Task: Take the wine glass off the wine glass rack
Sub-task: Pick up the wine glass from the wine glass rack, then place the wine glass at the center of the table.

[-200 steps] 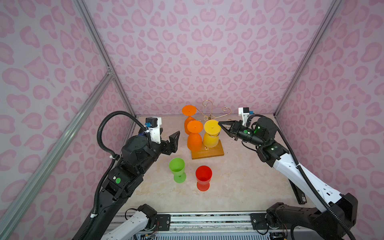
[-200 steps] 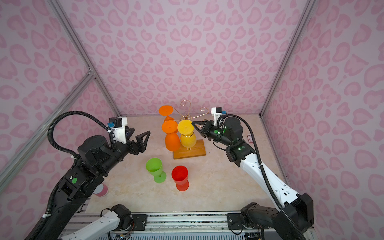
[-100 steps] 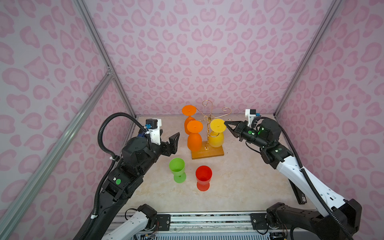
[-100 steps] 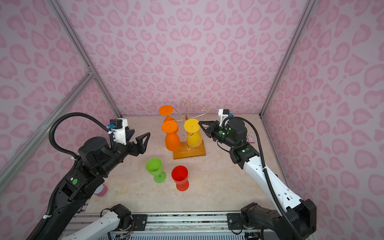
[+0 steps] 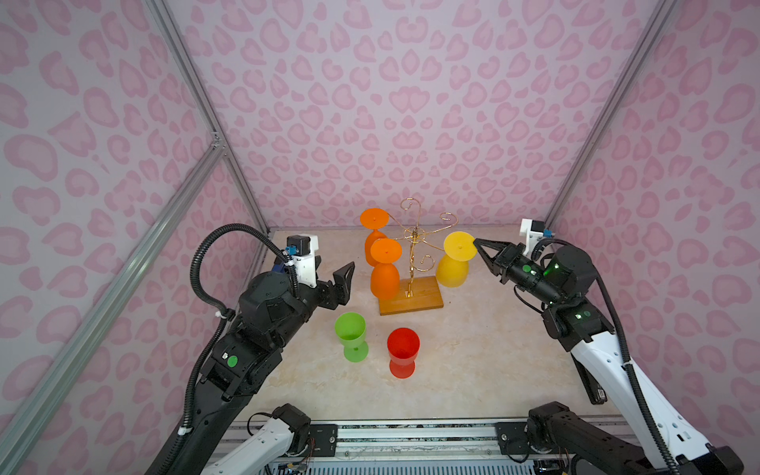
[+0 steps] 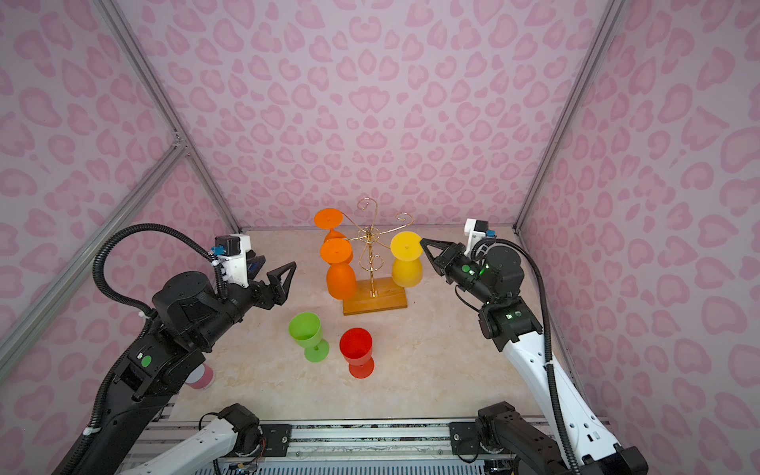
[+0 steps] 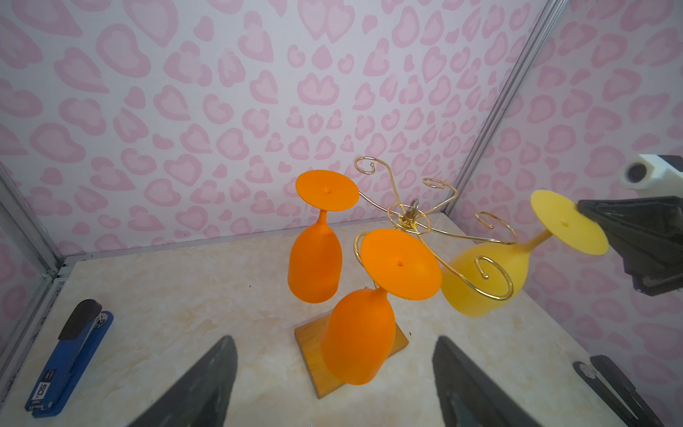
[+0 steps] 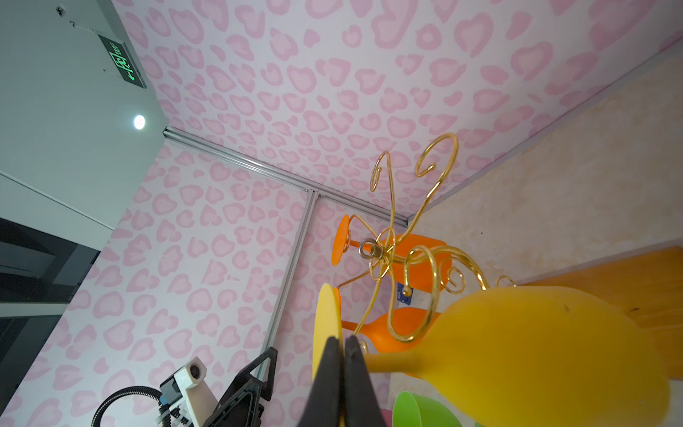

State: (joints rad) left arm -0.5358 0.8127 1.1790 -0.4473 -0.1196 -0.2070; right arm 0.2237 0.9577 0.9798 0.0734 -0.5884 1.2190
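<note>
1. Your right tool (image 5: 477,243) is pinched tight on the rim of the foot disc of the one yellow wine glass (image 5: 452,269). The right wrist view shows both fingers (image 8: 356,380) pressed flat against that disc.
2. The yellow glass hangs upside down and tilted on the right side of the wine glass rack (image 5: 412,263), with its bowl slanting down toward the rack. In the left wrist view its stem sits just outside the nearest gold curl, and you cannot tell whether the two touch.
3. Your left tool (image 5: 339,283) is spread wide and carries nothing. It hovers to the left of the rack, apart from it and pointing toward it.
4. The rack stands at the far middle of the desk (image 5: 473,362), with one central post on one wooden base (image 5: 423,298).
5. Two orange wine glasses hang upside down on the rack's left side, one farther (image 5: 373,242) and one nearer (image 5: 384,275).
6. Two glasses stand upright on the desk, nearer than the rack. The green wine glass (image 5: 350,329) is on the left and the red wine glass (image 5: 403,345) is just beside it on the right, not touching.
7. That gives you five wine glasses: two orange, one yellow, one green and one red.
8. One blue stapler (image 7: 70,358) lies at the far left of the desk by the wall.
9. One pink-and-white thing (image 6: 200,376) shows under your left arm, too hidden to name.
</note>
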